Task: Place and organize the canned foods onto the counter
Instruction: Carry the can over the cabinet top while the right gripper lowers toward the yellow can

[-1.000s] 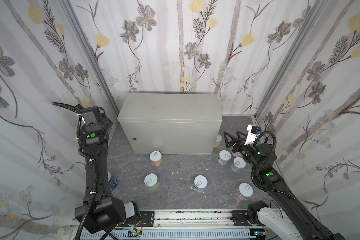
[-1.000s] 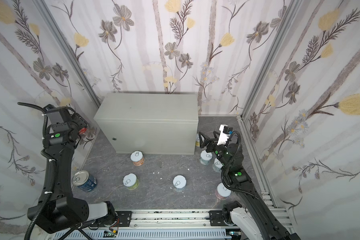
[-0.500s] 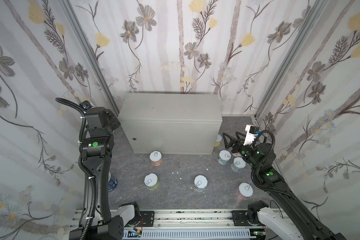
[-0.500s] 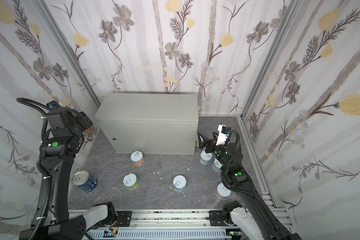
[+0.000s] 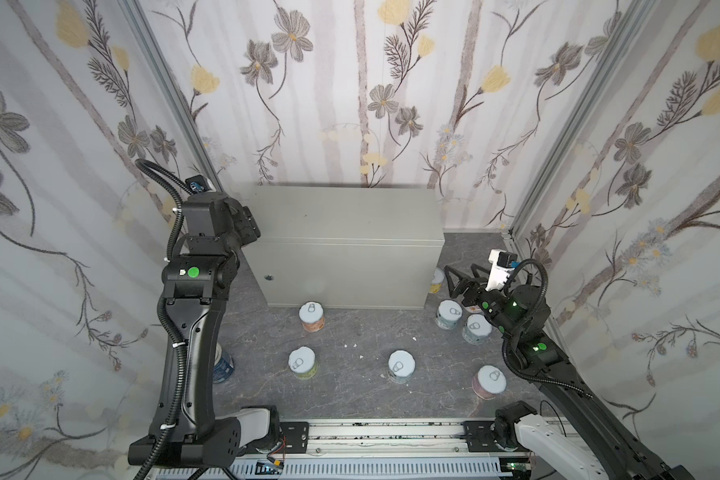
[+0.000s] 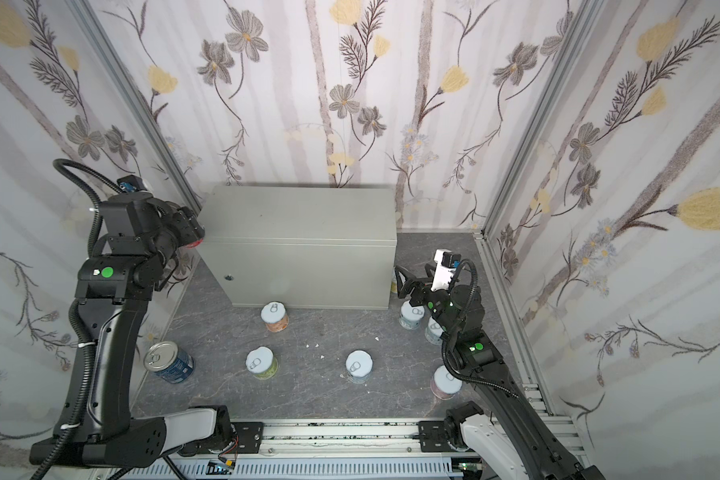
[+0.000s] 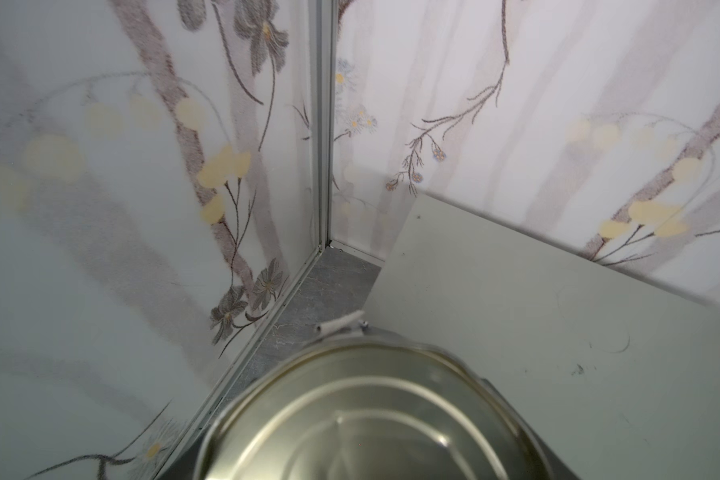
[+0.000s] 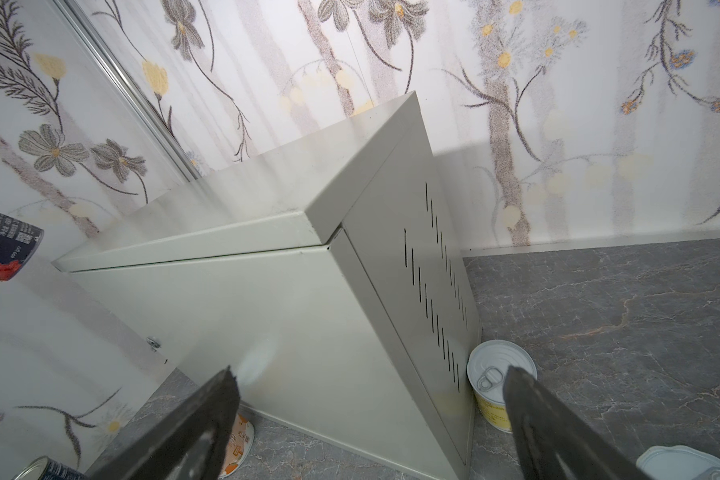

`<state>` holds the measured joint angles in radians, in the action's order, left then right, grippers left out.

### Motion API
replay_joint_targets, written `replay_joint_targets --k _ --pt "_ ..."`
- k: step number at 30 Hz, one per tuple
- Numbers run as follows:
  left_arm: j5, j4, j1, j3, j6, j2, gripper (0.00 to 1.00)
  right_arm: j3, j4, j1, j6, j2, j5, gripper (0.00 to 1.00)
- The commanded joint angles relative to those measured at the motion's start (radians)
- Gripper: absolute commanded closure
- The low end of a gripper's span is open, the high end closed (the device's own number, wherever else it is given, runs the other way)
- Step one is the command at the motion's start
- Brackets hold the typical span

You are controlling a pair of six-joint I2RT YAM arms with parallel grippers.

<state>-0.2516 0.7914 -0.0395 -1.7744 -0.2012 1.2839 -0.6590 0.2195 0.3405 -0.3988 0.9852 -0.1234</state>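
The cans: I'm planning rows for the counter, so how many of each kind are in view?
Short pull-tab cans: 8
Tall dark blue cans: 2, one on the floor, one in the left gripper
Total: 10

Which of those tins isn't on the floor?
The dark blue tin in the left claw, beside the grey box; the others stand on the floor.
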Motion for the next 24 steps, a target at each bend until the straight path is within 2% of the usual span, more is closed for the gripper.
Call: replay_joint_targets --k 1,6,13,24 --pt "-0.006 -0.038 -0.042 -0.082 0.032 0.045 0.46 -0.005 -0.009 0.003 0.015 0.001 0.019 0.00" --pt "-0.020 0.033 -0.110 -0.241 0.054 0.145 0.46 -0.005 -0.010 0.007 0.020 0.009 0.021 0.00" --pt "-0.009 0.104 -0.159 -0.435 0.078 0.271 0.46 0.000 -0.005 0.018 0.021 0.034 0.022 0.00" --pt "0.037 0.114 -0.203 -0.526 0.075 0.401 0.47 0.019 0.014 0.024 0.025 0.052 0.028 0.00"
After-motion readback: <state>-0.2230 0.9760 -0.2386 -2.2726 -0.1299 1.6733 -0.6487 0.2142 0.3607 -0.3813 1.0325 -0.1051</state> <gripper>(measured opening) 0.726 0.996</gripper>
